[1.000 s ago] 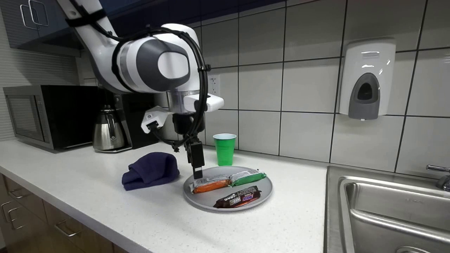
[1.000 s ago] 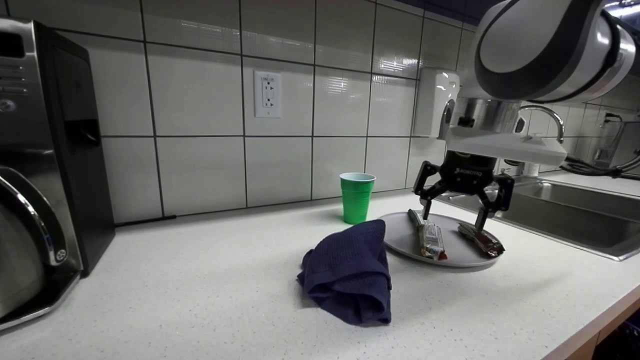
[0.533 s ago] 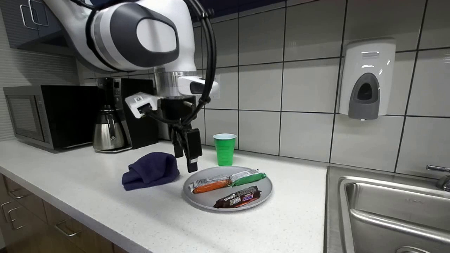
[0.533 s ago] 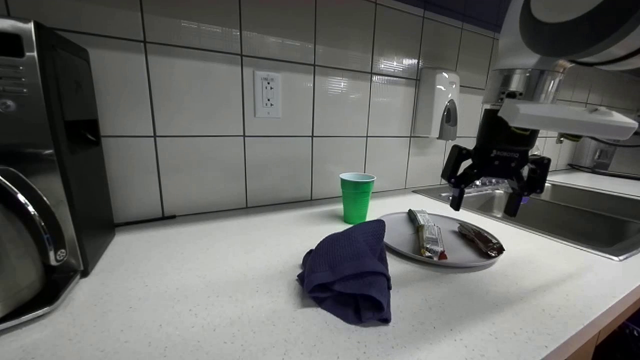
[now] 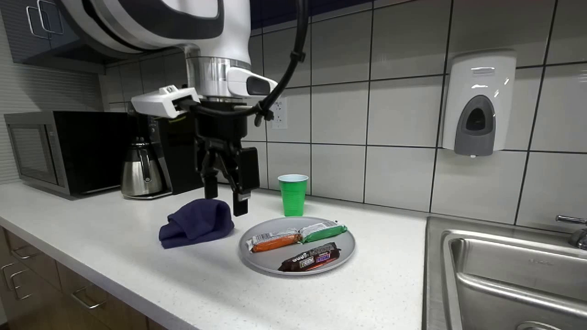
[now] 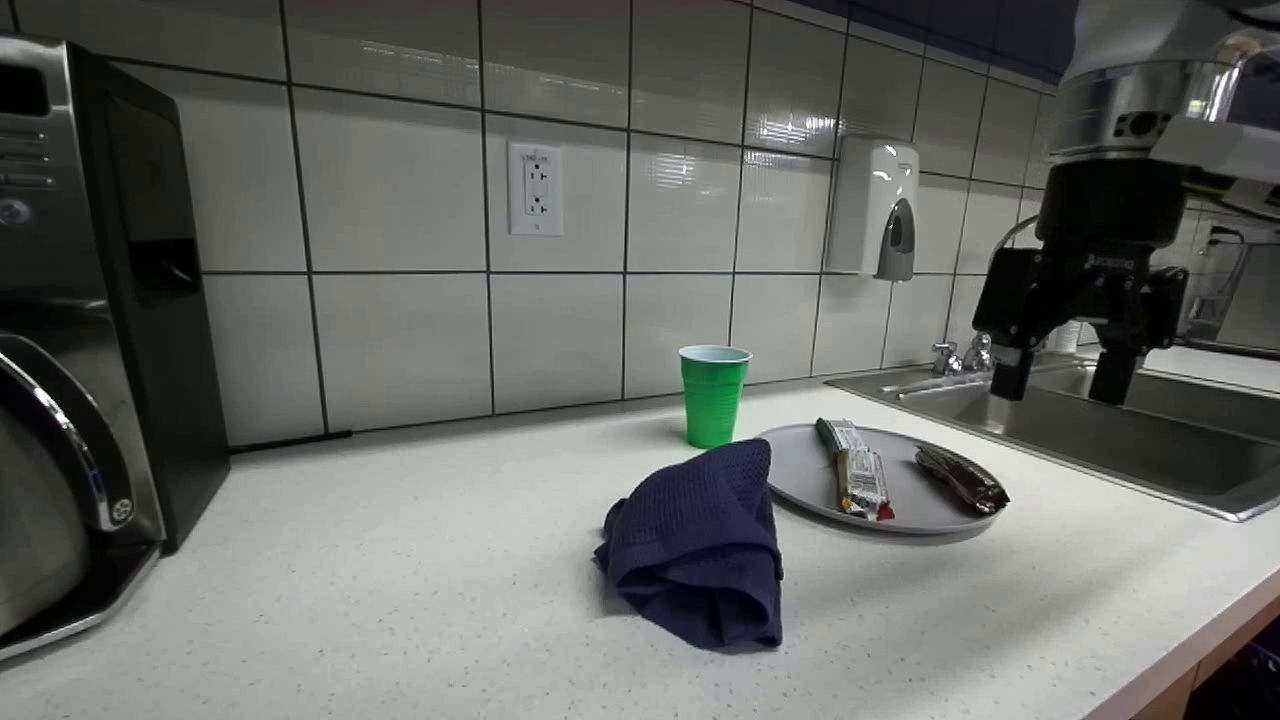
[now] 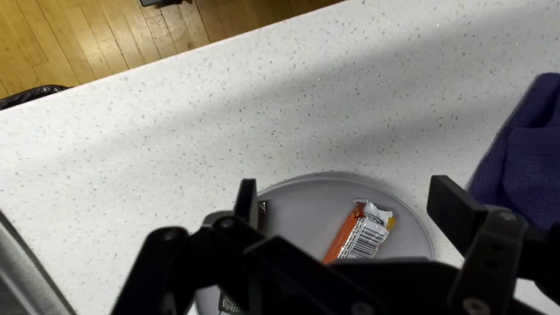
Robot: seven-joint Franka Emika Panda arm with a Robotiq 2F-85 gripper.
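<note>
So, in an exterior view, we note the gripper (image 5: 225, 200) hanging higher than the plate (image 5: 263, 260), jaws spread wide. On the plate: orange bar (image 5: 276, 243) and green bar (image 5: 324, 233) nearly end to end, dark bar (image 5: 311, 258) beside them. In an exterior view, we log navy cloth (image 6: 695, 548) beside the plate, green cup (image 6: 713, 402) wallward of the plate. Wrist view: orange bar shows between the fingers (image 7: 450, 205).

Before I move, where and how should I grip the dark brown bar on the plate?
Probably best across its middle, from straight above: the dark brown bar is long and narrow and lies on the plate apart from the orange bar and green bar, leaving both long sides reachable.
</note>
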